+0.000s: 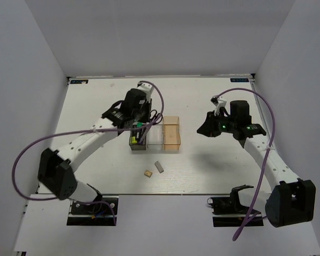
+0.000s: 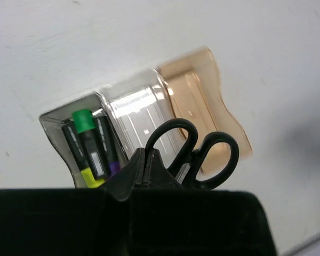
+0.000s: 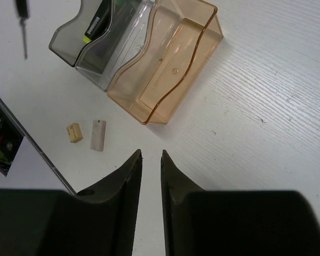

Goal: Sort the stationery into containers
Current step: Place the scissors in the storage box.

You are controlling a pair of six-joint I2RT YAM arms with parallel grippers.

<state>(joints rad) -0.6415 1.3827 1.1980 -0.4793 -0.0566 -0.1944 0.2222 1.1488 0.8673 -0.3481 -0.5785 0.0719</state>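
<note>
One risk stands out: the left gripper [image 2: 148, 162], clamped on the scissors [image 2: 204, 153] above the clear bin [image 2: 129, 102], may release them crooked (handles lean toward the orange bin [image 2: 202, 80]) and they straddle a rim. The right gripper [image 3: 151, 156] hovers empty, fingers [image 3: 129, 177] slightly apart, above the desk [image 3: 256, 106].

Work cell as I see it from my remote station. A white table [image 1: 202, 101], faintly wood-grained in the right wrist view, is enclosed by a plain pale left wall [image 1: 26, 80], back wall [image 1: 160, 37] and right wall [image 1: 298, 64]. A small left label [image 1: 80, 82] and right label [image 1: 241, 80] mark its far corners.
</note>
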